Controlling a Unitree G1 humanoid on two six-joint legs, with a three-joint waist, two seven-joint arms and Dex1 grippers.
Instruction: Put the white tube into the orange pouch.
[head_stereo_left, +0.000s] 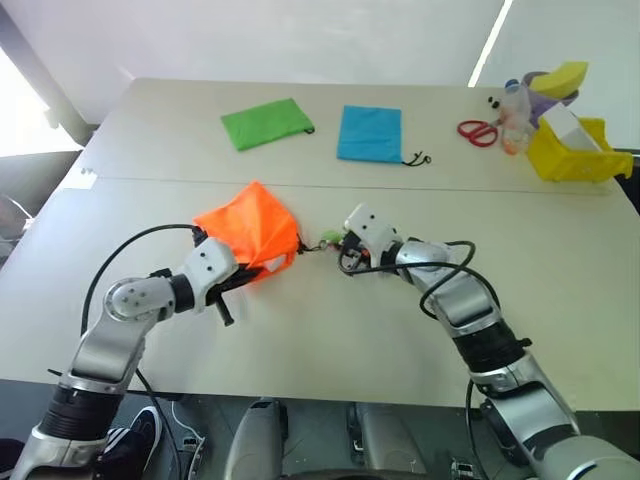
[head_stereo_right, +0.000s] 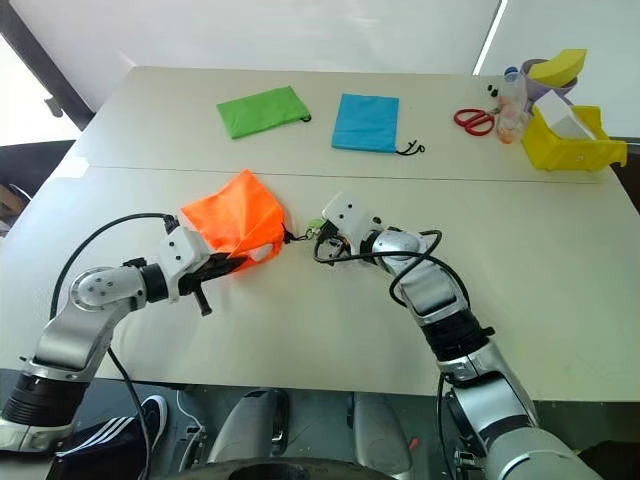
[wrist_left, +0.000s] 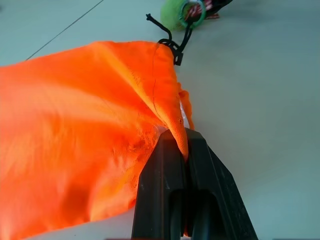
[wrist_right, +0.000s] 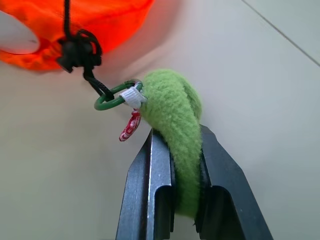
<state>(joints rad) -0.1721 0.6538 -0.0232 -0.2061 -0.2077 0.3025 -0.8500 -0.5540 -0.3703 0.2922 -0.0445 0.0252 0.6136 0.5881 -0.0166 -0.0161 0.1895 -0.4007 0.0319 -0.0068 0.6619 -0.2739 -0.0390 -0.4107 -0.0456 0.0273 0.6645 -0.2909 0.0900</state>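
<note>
The orange pouch (head_stereo_left: 250, 232) is held up off the pale table (head_stereo_left: 330, 330) by the left gripper (wrist_left: 184, 150), whose two black fingers are pressed together on a fold of its fabric near the mouth. The pouch is bunched into a peak, with its dark cord (wrist_right: 80, 50) running out from the gathered mouth to a green ring (wrist_right: 112, 97) and a green fuzzy ball (wrist_right: 180, 120). That ball is pinched between the fingers of the right gripper (wrist_right: 185, 165), just beside the pouch. A rounded white end, seemingly the white tube (wrist_right: 15, 35), is seen inside the pouch mouth in the right wrist view. Further back on the table lie a green pouch (head_stereo_left: 266, 123), a blue pouch (head_stereo_left: 370, 133), red scissors (head_stereo_left: 478, 132) and a yellow bin (head_stereo_left: 578, 150).
</note>
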